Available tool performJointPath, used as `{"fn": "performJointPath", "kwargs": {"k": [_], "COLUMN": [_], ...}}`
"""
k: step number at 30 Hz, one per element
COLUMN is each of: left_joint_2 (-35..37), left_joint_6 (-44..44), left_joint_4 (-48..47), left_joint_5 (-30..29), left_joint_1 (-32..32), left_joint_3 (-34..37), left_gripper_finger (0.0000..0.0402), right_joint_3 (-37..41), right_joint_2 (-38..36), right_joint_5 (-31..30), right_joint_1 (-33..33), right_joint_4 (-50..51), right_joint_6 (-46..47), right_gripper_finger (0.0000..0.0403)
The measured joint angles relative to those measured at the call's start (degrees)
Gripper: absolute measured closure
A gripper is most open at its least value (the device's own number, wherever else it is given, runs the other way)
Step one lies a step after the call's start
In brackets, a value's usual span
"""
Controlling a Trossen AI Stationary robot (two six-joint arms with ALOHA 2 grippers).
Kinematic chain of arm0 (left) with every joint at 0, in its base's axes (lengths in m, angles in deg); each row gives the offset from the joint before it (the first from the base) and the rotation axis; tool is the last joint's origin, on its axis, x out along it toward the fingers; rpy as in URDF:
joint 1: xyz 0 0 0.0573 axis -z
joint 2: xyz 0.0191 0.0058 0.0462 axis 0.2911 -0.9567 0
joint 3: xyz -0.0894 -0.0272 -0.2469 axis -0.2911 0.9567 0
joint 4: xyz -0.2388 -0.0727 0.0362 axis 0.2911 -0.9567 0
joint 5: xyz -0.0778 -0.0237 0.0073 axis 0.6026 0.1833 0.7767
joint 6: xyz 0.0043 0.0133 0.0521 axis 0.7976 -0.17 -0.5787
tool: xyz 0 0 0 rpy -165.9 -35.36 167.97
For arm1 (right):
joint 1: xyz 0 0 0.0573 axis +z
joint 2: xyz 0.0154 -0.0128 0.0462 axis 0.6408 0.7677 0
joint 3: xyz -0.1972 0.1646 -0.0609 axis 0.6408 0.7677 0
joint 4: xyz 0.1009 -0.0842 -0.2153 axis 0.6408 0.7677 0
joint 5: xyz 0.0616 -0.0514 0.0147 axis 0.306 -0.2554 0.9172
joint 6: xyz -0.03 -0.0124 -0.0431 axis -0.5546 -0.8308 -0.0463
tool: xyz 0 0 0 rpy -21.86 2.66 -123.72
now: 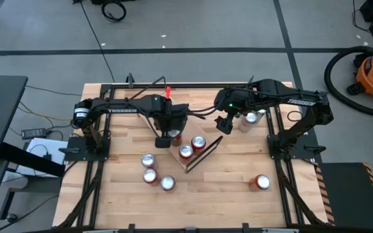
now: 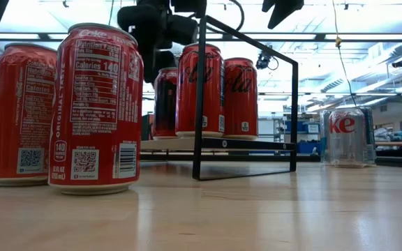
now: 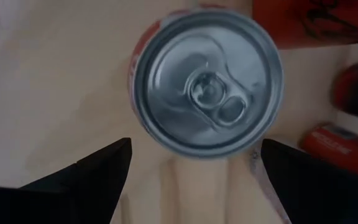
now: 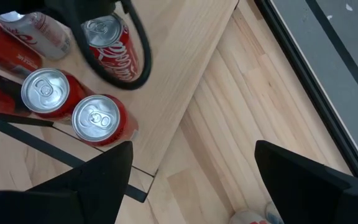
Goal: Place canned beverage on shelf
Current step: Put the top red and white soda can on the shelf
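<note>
The shelf (image 1: pixel 210 144) is a light-wood plank with black wire end frames (image 2: pixel 295 111), lying slantwise at mid-table. Three red cans stand on it: two by the near frame (image 1: pixel 186 152) (image 1: pixel 199 142) and one about mid-shelf, just behind them. My left gripper (image 3: pixel 194 180) is open just above that third can, a finger on either side of its top, touching nothing; it also shows in the high view (image 1: pixel 163 140). My right gripper (image 1: pixel 224 124) is open and empty, above the table past the shelf's far-right side.
Two red cans and a silver one stand on the table near the shelf's left (image 1: pixel 148 160) (image 1: pixel 150 175) (image 1: pixel 168 183), and a red one at the near right (image 1: pixel 259 182). A silver can (image 1: pixel 248 120) stands beside my right gripper. Bare tabletop lies along the near edge.
</note>
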Motion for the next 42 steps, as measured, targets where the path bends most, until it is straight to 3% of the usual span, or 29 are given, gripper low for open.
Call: {"fn": "performJointPath", "kwargs": {"k": [6,22,29,42], "left_joint_2": [0.0,0.0,0.0,0.0], "left_joint_6": [13.9,37.6,43.6,51.0], "left_joint_4": [-0.3,3.0,5.6,10.3], "left_joint_5": [2.2,2.2,2.2,-4.8], "left_joint_1": [0.0,0.4,2.3,3.0], "left_joint_3": [0.0,0.0,0.0,0.0], "left_gripper_finger": [0.0033,0.0033,0.0033,0.0033], "right_joint_3": [0.0,0.0,0.0,0.0], "right_joint_2": [0.0,0.0,0.0,0.0], "right_joint_5": [0.0,-0.2,-0.4,-0.4], "right_joint_1": [0.0,0.0,0.0,0.0], "right_joint_4": [0.0,-0.6,-1.3,-2.2], "right_joint_6": [0.9,1.0,0.9,0.9], "right_gripper_finger": [0.0055,0.0055,0.0055,0.0055]}}
